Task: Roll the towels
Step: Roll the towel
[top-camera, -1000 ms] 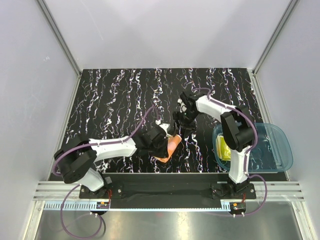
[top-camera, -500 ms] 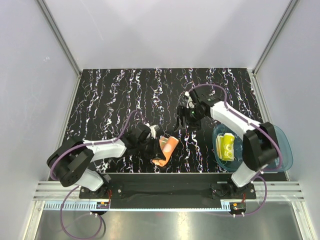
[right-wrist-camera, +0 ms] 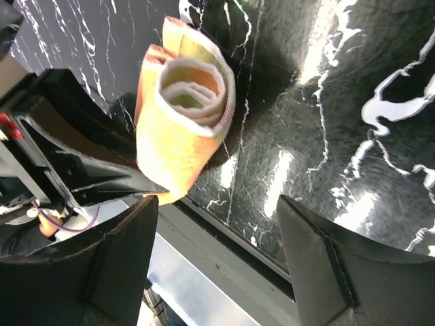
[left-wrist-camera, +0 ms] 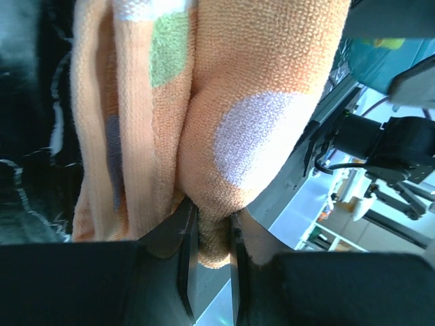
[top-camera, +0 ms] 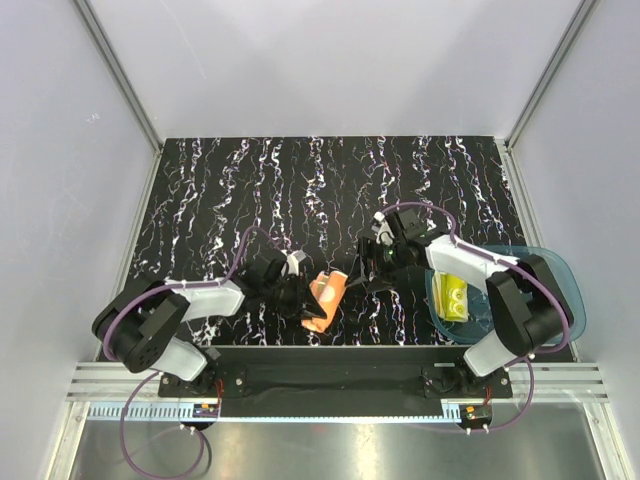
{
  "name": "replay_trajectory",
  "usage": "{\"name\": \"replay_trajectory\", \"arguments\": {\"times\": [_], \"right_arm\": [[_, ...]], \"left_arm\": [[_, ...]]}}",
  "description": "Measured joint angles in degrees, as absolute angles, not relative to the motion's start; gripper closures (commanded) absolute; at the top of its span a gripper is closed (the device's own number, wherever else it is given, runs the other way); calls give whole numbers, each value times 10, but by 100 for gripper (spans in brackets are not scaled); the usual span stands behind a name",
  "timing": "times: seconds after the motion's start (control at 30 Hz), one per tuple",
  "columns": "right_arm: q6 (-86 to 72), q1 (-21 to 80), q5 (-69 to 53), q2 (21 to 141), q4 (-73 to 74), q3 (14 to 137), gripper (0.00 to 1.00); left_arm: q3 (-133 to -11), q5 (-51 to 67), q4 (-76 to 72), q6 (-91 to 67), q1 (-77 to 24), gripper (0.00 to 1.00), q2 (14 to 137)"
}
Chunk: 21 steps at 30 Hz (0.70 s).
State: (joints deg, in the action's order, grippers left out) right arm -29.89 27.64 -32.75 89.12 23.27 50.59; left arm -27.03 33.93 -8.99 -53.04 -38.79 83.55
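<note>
Retreated toward its base, left gripper (top-camera: 300, 297) pinches the rolled orange towel (top-camera: 324, 297); right gripper (top-camera: 362, 276), jaws apart, hovers just beside it.

arm links: white shells with black joints
cables: purple, looping along each arm
gripper fingers (right-wrist-camera: 115, 272): black, flat, wedge-shaped
bases: black mounts, near-edge rail

A translucent blue tray (top-camera: 560, 290) rests at the right near edge of the black, white-veined counter (top-camera: 220, 190), enclosed by pale walls (top-camera: 60, 160).
</note>
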Motion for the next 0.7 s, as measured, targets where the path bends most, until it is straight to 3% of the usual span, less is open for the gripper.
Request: {"name": "replay_trajectory", "arguments": {"times": [0.4, 0.63, 0.7], "right_arm": [[-324, 327, -353, 967, 130, 496, 26], [-333, 329, -371, 1009, 94, 502, 37], [-335, 330, -377, 1018, 84, 504, 46]], "left_arm": [[-265, 383, -109, -547, -359, 100, 861], [-265, 398, -119, -550, -354, 100, 874], [-266, 403, -122, -552, -352, 100, 878]]}}
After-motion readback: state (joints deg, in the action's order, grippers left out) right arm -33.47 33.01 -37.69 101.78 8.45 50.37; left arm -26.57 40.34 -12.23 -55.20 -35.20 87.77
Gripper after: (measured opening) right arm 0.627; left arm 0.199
